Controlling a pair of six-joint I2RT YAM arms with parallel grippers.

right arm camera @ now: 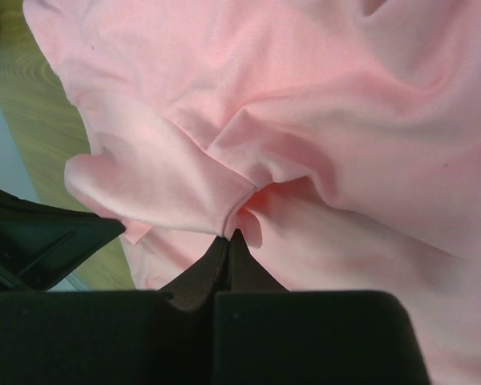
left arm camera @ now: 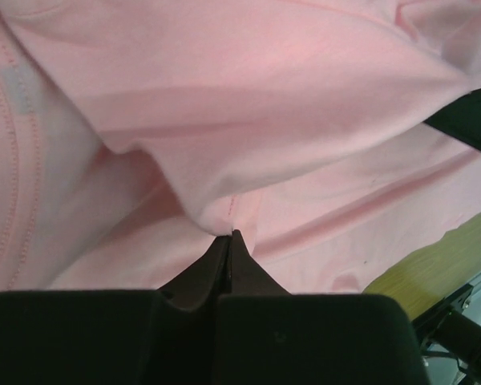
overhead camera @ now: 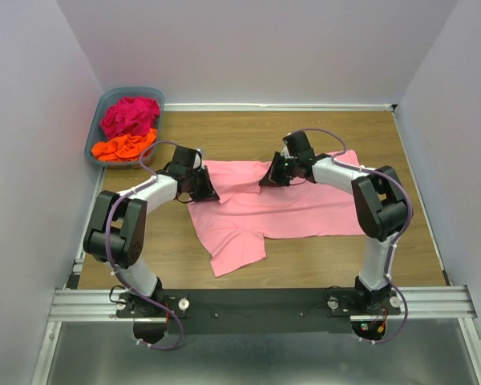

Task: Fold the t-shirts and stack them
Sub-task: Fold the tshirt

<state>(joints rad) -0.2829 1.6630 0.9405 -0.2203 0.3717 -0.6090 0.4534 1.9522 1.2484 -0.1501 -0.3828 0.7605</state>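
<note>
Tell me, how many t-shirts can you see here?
3. The light pink t-shirt lies spread on the table; the magenta t-shirt and the orange t-shirt sit crumpled in the basket. More may hide beneath them.

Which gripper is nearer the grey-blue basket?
Left. The left gripper pinches the pink t-shirt a short way right of the basket; the right gripper pinches it a little farther right.
</note>
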